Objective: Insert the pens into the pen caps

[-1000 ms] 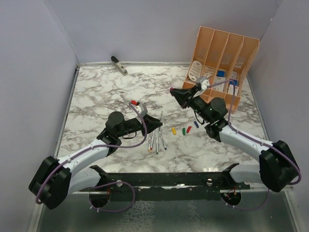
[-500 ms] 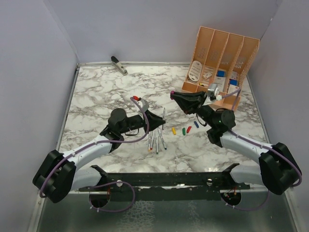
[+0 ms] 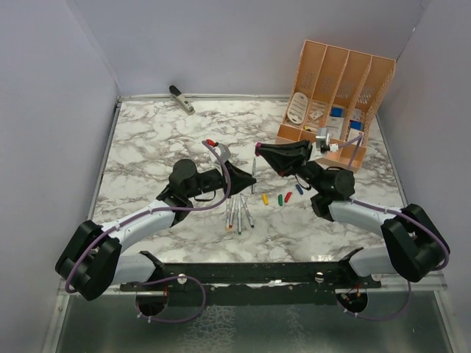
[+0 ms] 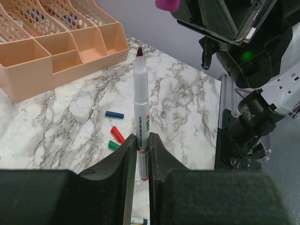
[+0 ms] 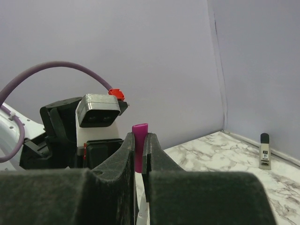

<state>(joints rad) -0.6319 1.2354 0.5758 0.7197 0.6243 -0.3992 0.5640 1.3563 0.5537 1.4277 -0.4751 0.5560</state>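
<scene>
My left gripper [image 3: 247, 179] [image 4: 142, 140] is shut on a silver-grey pen [image 3: 254, 168] [image 4: 141, 103], which points upward with its dark bare tip on top. My right gripper [image 3: 260, 150] [image 5: 139, 140] is shut on the purple pen cap [image 3: 258, 146] [image 5: 139, 143] and hovers just above and to the right of that tip. In the left wrist view the purple cap [image 4: 167, 3] shows at the top edge. Several loose pens [image 3: 237, 214] lie on the marble. The yellow [image 3: 265, 198], green [image 3: 279, 198] [image 4: 113, 145], red [image 3: 288, 196] [image 4: 117, 134] and blue [image 3: 299, 188] [image 4: 114, 114] caps lie to their right.
An orange desk organizer [image 3: 340, 77] [image 4: 56, 51] stands at the back right, close behind the right arm. A grey-black stapler-like tool [image 3: 181, 98] [image 5: 265, 150] lies at the back left by the wall. Grey walls close in the table on three sides.
The left gripper has carried the pen rightward and raised it. The right gripper has risen and turned with the purple cap, so cap and pen tip are now close together.
</scene>
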